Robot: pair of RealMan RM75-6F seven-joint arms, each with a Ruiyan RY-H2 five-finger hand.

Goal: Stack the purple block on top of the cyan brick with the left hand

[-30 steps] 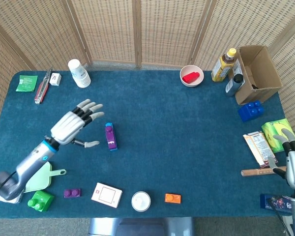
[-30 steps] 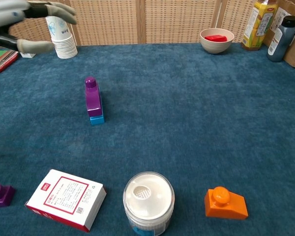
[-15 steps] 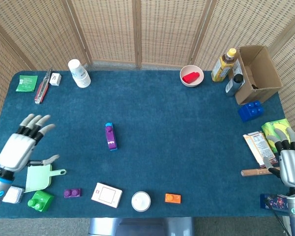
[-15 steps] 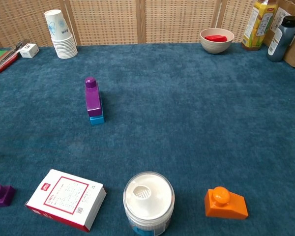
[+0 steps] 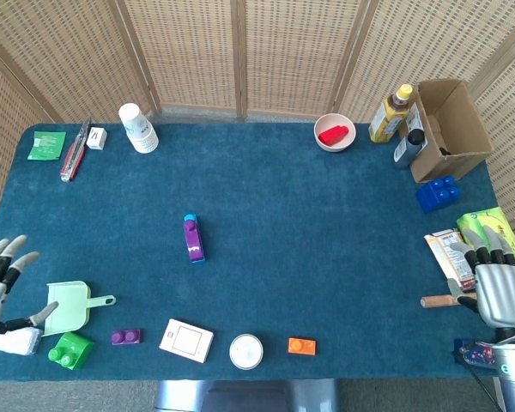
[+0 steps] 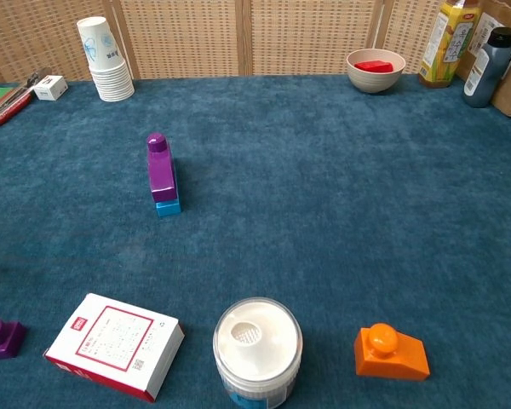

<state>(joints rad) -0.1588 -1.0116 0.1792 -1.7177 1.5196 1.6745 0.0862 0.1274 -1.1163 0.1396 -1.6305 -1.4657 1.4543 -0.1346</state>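
With the purple block (image 6: 159, 169) seated squarely on the cyan brick (image 6: 168, 206), the left hand (image 5: 0, 287), fingers spread and empty, need only keep well clear of the stack.

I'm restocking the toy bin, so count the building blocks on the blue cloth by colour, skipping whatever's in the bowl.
Purple: 2 (purple block, small purple brick)
Cyan: 1 (cyan brick)
Green: 1 (green block)
Orange: 1 (orange brick)
Blue: 1 (blue block)
Total: 6
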